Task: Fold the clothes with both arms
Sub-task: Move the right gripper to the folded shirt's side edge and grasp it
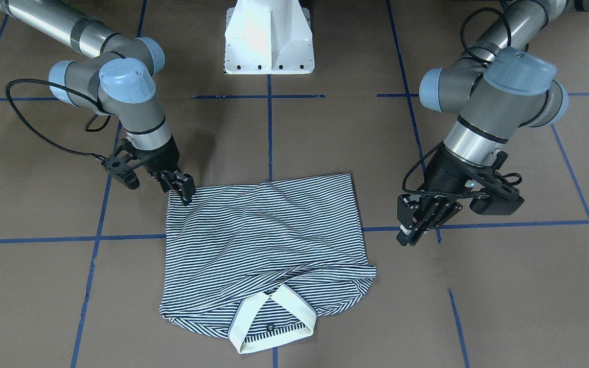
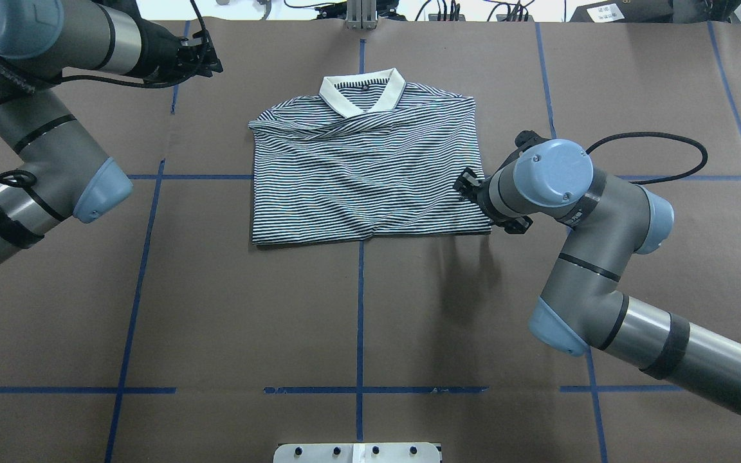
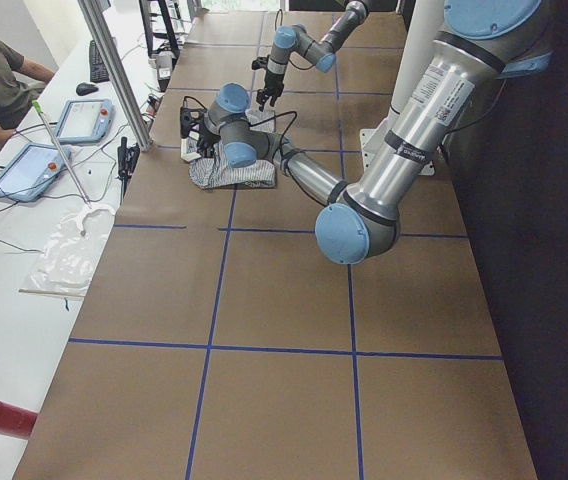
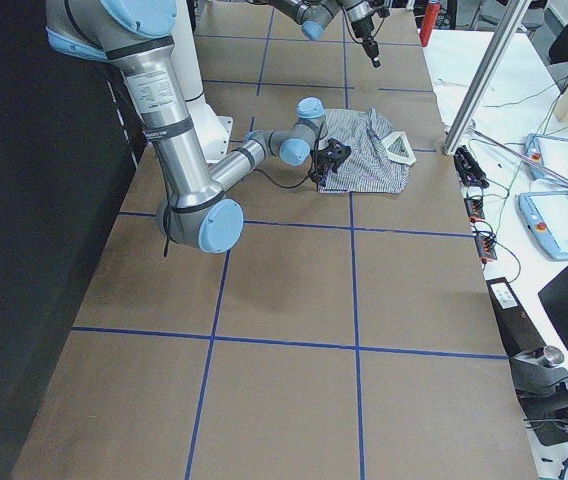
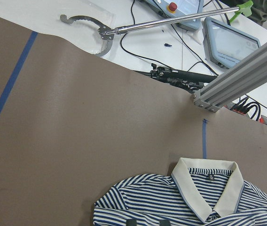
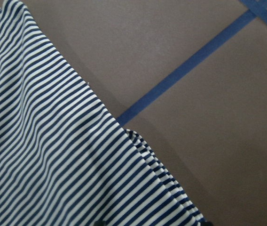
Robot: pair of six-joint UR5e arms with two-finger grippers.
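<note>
Two jointed arms of grey metal with light blue caps lie nearest the overhead camera, the left arm (image 2: 36, 148) and the right arm (image 2: 602, 257). They reach over one table (image 2: 216, 308) covered in brown paper and gridded with blue tape lines (image 2: 359, 308). At the table's centre lies one striped polo shirt (image 2: 364, 173), rumpled and roughly rectangular, its cream collar (image 2: 363, 90) on the far side from the white pedestal (image 1: 269, 38). From overhead the right wrist hides the shirt's near right corner. There the right gripper (image 1: 182, 190) stands with its jaws apart astride the hem. The left gripper (image 1: 409, 232) hangs above bare paper to the shirt's left, its black fingers almost together and holding nothing. Two tablets (image 5: 227, 42) lie beyond the far edge.
</note>
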